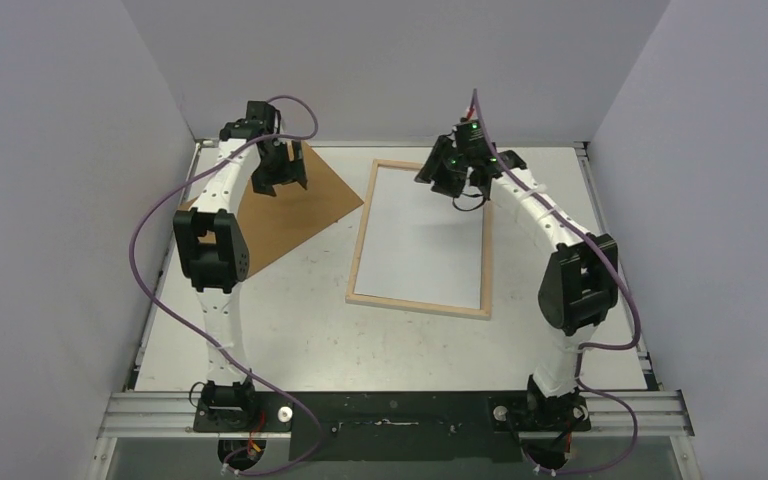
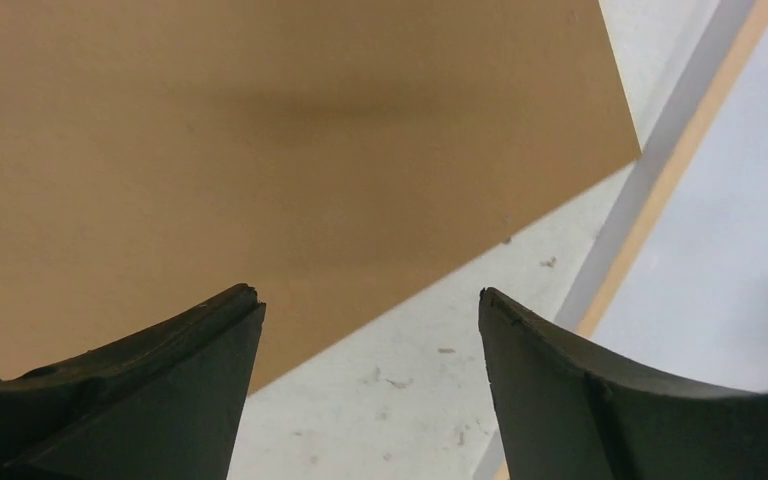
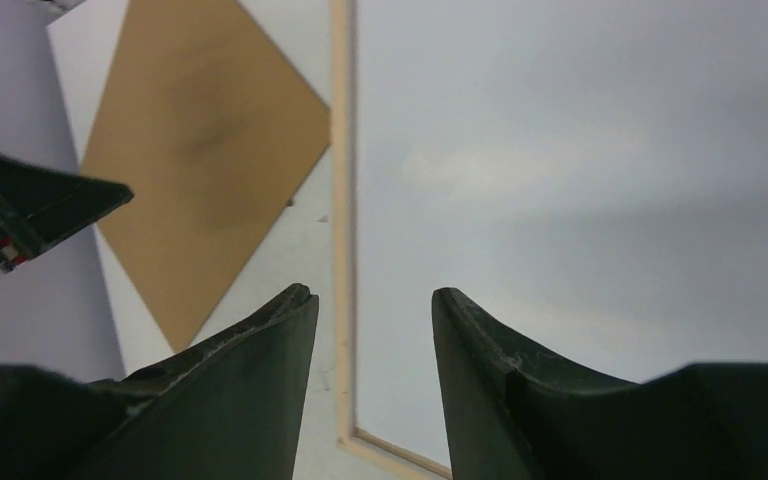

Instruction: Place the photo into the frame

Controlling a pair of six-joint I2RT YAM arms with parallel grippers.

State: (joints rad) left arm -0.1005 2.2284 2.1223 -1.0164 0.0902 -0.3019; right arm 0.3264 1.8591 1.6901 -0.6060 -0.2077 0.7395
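Note:
The frame (image 1: 360,235), with a thin pale wood rim, lies flat mid-table; its rim also shows in the left wrist view (image 2: 675,165) and the right wrist view (image 3: 341,150). Inside the rim I see only a plain pale surface (image 1: 422,240). No printed picture shows in any view. My right gripper (image 1: 465,190) hovers open and empty over the frame's far part, its jaws (image 3: 372,292) above the pale surface inside the rim. My left gripper (image 1: 282,186) is open and empty above the edge of the brown hardboard sheet (image 1: 290,220), seen close below it (image 2: 370,300).
The hardboard sheet (image 2: 260,130) lies angled at the far left, its corner close to the frame's left rim (image 3: 210,150). Grey walls enclose the table on three sides. A metal rail (image 1: 390,410) runs along the near edge. Purple cables loop off both arms.

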